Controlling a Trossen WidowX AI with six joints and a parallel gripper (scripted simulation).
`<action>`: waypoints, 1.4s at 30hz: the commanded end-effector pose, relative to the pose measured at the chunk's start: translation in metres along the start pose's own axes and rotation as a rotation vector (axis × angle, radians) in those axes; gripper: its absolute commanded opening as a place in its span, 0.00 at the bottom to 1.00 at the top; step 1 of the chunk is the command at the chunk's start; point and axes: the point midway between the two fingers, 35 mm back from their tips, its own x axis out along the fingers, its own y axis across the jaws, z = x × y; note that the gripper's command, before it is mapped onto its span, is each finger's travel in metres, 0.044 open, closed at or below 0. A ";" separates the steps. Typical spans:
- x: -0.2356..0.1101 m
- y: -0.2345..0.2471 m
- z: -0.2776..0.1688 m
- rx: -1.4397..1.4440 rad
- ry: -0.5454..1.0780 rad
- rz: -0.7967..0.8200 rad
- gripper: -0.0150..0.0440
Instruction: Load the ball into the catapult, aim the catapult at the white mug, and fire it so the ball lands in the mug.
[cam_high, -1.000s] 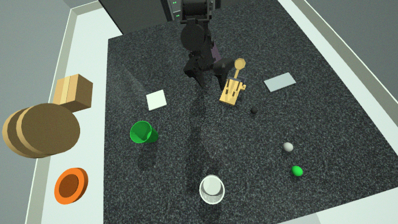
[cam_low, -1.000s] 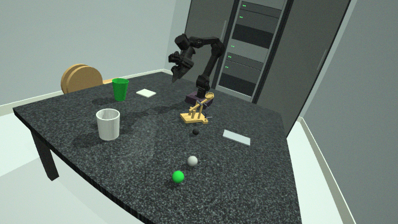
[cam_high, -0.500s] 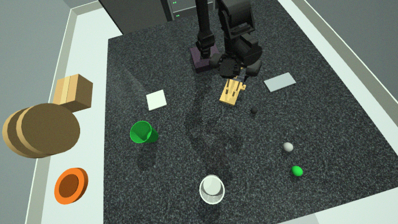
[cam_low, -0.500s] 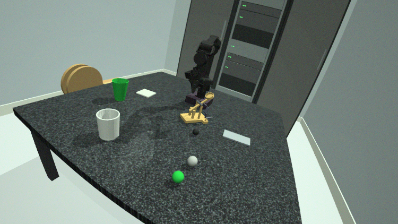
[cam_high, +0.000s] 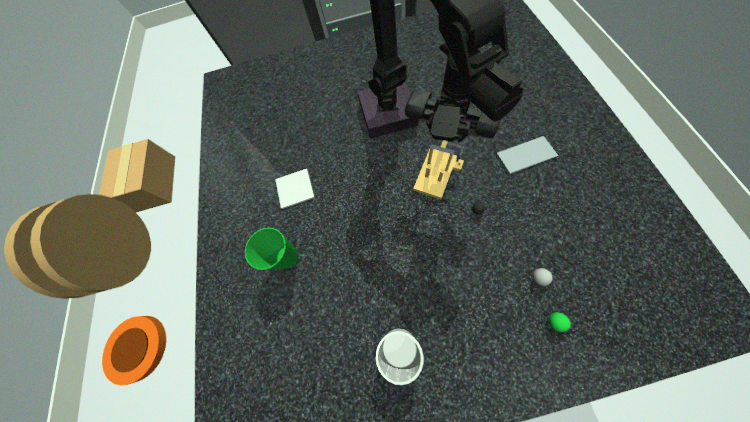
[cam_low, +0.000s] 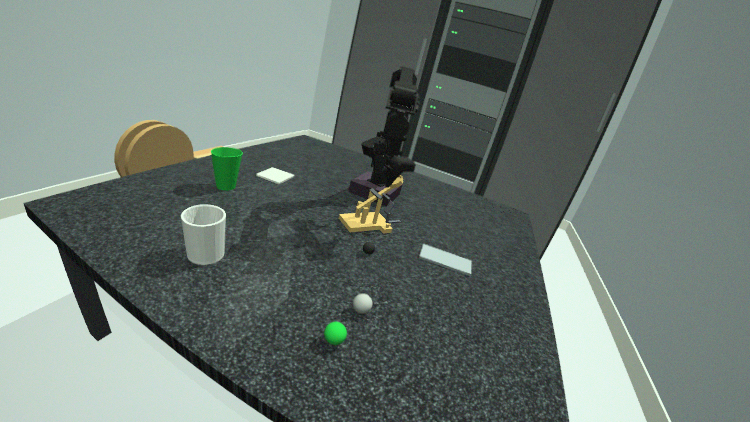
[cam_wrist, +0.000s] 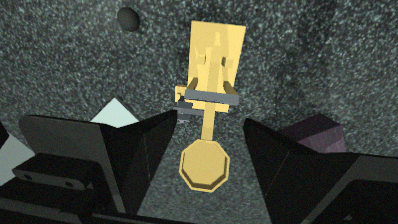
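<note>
Ball: the small black ball (cam_high: 477, 208) lies on the dark table (cam_low: 472, 335) just beside the catapult's base, on the side away from the robot; not loaded yet.
Handling: it looks hard, smooth and light, likely to roll at a nudge; I'd pinch it across its middle, squarely from above.
Catapult: the wooden catapult (cam_high: 435, 175) stands near the arm's purple base block (cam_high: 378, 125), its spoon cup (cam_wrist: 204, 166) empty.
Gripper: the gripper (cam_wrist: 207, 135) hangs over the spoon end, fingers partway closed, one on each side of the cup without touching it; it grasps nothing.
White mug: the white mug (cam_low: 203, 233) stands well apart from the catapult, toward the table's front edge.
Others: a green cup (cam_low: 226, 167), a white ball (cam_low: 362, 302) and a green ball (cam_low: 335, 332) stand well away from the catapult; two flat tiles (cam_high: 527, 153) (cam_high: 294, 187) lie either side of it.
Obstacles: nothing stands between catapult and mug; the catapult's frame crowds the black ball.
</note>
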 end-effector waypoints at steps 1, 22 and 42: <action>0.000 -0.001 0.000 0.004 -0.003 -0.007 0.60; 0.006 0.000 -0.003 0.004 -0.003 -0.006 0.25; 0.035 0.003 -0.019 0.004 -0.002 -0.006 0.25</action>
